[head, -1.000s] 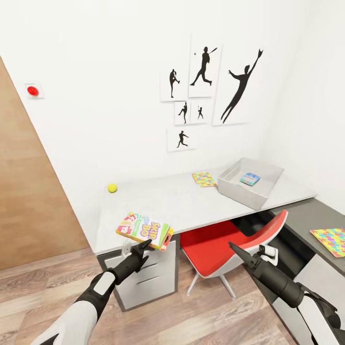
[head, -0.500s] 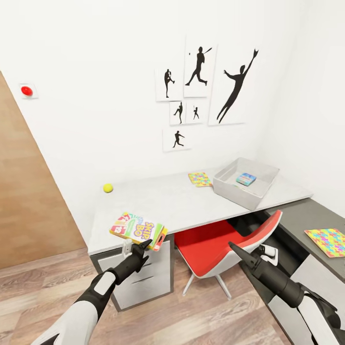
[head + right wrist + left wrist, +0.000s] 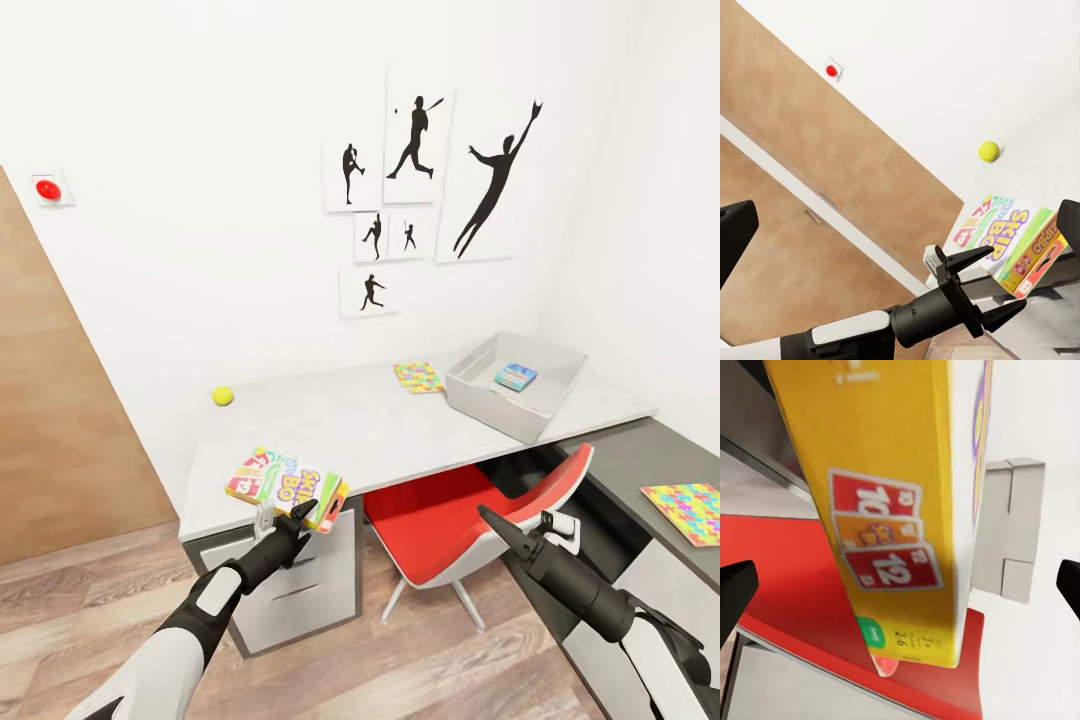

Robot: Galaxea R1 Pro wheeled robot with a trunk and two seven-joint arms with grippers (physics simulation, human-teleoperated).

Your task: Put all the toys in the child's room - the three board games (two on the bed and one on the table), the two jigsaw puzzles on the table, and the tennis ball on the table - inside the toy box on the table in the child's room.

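- Left gripper (image 3: 303,517) is open at the near edge of the yellow-green-red board game (image 3: 287,485), over the front left corner of the table (image 3: 340,430).
- Left wrist view: the game's (image 3: 892,525) yellow side with red number cards runs between the two finger tips; red chair seat (image 3: 787,577) lies behind it.
- Right gripper (image 3: 490,518) hangs free over the red chair (image 3: 450,520); its fingers look close together in the head view, though I cannot tell for certain.
- Toy box (image 3: 480,385) sits at the far right of the pale tabletop, holding one pale blue-green board game (image 3: 516,376).
- One jigsaw puzzle (image 3: 418,376) lies flat just beside the box's left wall.
- Second jigsaw puzzle (image 3: 688,499) lies on the lower dark-grey section, at right.
- Tennis ball (image 3: 222,396) rests near the wall at the tabletop's left end, well apart from the box.
- Right wrist view: left arm, game (image 3: 1009,240), ball (image 3: 988,151), wooden door (image 3: 817,180).
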